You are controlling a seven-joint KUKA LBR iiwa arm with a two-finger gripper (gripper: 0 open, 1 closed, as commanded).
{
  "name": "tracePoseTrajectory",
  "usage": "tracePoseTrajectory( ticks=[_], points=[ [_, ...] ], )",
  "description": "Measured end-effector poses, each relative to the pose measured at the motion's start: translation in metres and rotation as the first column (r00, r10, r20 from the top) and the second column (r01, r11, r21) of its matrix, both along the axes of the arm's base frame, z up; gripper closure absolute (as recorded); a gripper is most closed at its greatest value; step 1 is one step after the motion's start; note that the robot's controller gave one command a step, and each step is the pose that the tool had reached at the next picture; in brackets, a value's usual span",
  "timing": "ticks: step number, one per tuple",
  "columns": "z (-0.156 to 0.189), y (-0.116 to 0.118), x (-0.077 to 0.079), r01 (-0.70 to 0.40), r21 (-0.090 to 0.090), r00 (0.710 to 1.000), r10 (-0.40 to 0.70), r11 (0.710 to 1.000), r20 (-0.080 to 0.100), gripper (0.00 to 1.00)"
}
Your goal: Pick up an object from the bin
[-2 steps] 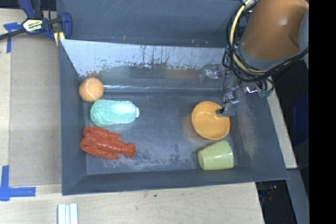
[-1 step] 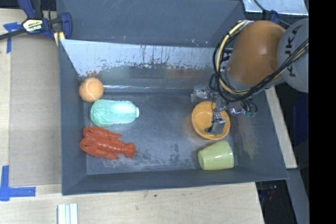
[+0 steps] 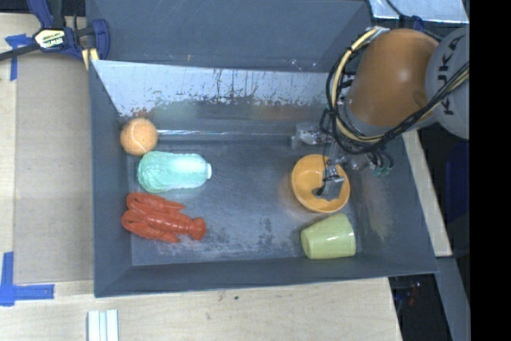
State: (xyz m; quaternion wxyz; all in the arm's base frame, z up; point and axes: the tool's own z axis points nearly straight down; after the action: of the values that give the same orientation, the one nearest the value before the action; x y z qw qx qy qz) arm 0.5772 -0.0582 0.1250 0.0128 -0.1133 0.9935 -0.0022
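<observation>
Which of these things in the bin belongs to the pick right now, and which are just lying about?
Part of the job:
- hand
- orange bowl, at the right, directly under the hand

Lying about:
- yellow-green cup, on its side, beside the bowl
- orange ball, at the left
- pale green leafy toy, next to the ball
- red lobster-like toy, next to the leafy toy

A small round orange bowl (image 3: 307, 192) sits mouth-up on the bin's (image 3: 239, 28) floor, toward its right side.
</observation>
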Motion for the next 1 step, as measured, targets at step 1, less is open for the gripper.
tracePoseTrajectory(
  ticks=[1],
  points=[
    [-0.0071, -0.0011, 0.0022, 0.006, 0.001, 1.000, -0.006, 1.000, -0.002, 0.00]
  ],
)
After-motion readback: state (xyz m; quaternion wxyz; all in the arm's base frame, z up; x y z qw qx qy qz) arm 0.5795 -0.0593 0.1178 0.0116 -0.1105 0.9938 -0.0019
